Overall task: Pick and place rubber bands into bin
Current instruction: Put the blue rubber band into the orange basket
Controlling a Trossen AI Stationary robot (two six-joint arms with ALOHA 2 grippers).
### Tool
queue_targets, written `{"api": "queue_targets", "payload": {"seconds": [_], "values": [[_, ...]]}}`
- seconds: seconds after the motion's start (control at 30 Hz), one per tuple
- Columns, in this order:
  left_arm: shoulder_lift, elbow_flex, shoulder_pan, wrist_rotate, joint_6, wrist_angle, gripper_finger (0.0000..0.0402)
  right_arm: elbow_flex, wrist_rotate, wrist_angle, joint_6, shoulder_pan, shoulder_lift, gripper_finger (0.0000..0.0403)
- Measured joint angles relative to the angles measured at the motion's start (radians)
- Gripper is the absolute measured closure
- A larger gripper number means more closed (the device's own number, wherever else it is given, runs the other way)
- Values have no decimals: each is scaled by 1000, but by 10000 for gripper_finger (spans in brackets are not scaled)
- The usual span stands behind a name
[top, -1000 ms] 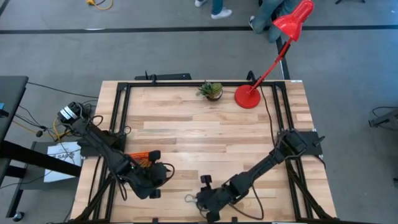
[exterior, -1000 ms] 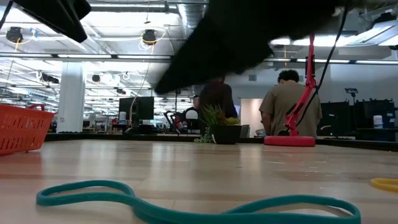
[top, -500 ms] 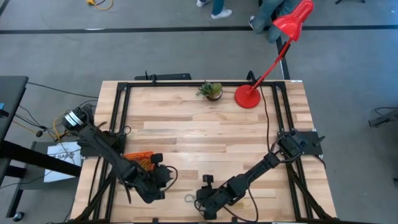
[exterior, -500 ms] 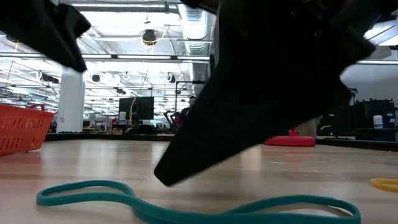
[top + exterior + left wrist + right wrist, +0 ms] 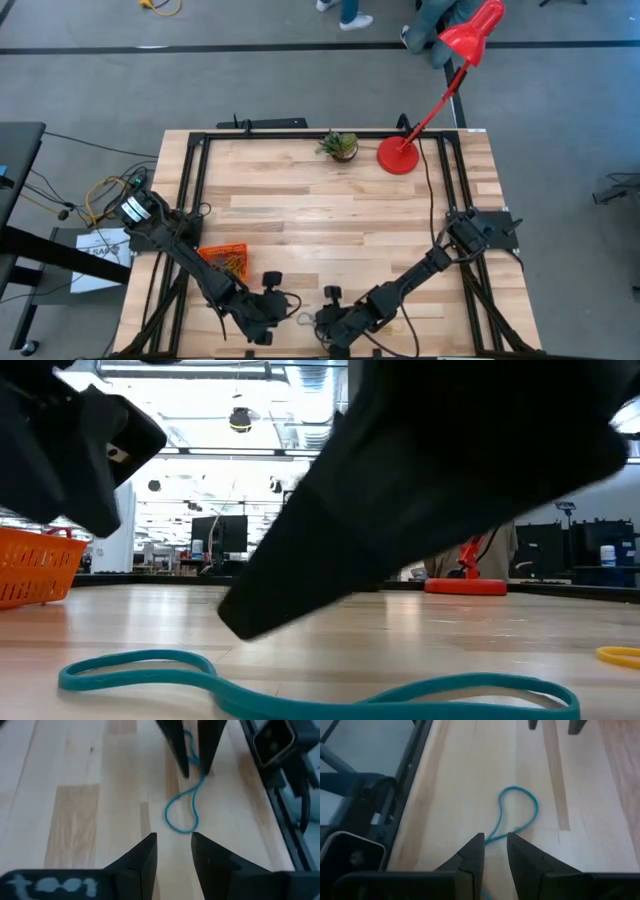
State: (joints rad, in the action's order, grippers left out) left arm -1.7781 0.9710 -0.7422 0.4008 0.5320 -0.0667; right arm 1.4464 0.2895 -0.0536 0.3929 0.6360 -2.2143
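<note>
A teal rubber band point(image 5: 303, 319) lies flat on the wood near the table's near edge, between my two grippers; it is also the teal loop point(image 5: 182, 815) point(image 5: 520, 812) in both wrist views and the teal band point(image 5: 300, 690) in the low view. My left gripper point(image 5: 172, 837) point(image 5: 288, 312) is open, just left of the band and pointing at it. My right gripper point(image 5: 494, 837) point(image 5: 320, 322) is open at the band's right end, one fingertip on either side of the strand. The orange bin point(image 5: 225, 258) stands by the left edge and holds some bands.
A yellow band point(image 5: 620, 655) lies near the right side of the low view. A potted plant point(image 5: 340, 146) and the red lamp base point(image 5: 397, 157) stand at the far edge. The black table frame point(image 5: 190, 200) runs along the sides. People stand beyond the table.
My left gripper has swung away from the orange bin, toward the near edge and to the right, and now faces the teal band. My right gripper has come down lower over the band's right end. The band has stayed where it was.
</note>
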Motion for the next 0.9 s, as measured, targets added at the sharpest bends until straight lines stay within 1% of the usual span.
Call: {"api": "queue_targets", "payload": {"seconds": [0.07, 0.2, 0.4, 0.53, 0.6, 0.77, 0.9], "values": [[-1, 0, 1, 10, 1, 20, 290, 0, -5, 2, 0, -6, 0, 324], [-1, 0, 3, 6, 1, 66, 290, 0, -51, 1, 1, -12, 0, 324], [-1, 0, 2, 6, 2, 84, 290, 0, -56, 14, 1, -10, 0, 324], [-1, 0, 3, 27, 6, 85, 290, -2, -57, 44, 15, -14, -35, 324], [-1, 0, 3, 27, 6, 85, 290, 11, -83, 58, 27, -21, -56, 324], [-1, 0, 3, 26, 9, 84, 290, 54, -64, 42, 7, -27, -101, 324], [-1, 0, 3, 26, 9, 85, 290, 60, 5, 24, 3, -31, -106, 334]]}}
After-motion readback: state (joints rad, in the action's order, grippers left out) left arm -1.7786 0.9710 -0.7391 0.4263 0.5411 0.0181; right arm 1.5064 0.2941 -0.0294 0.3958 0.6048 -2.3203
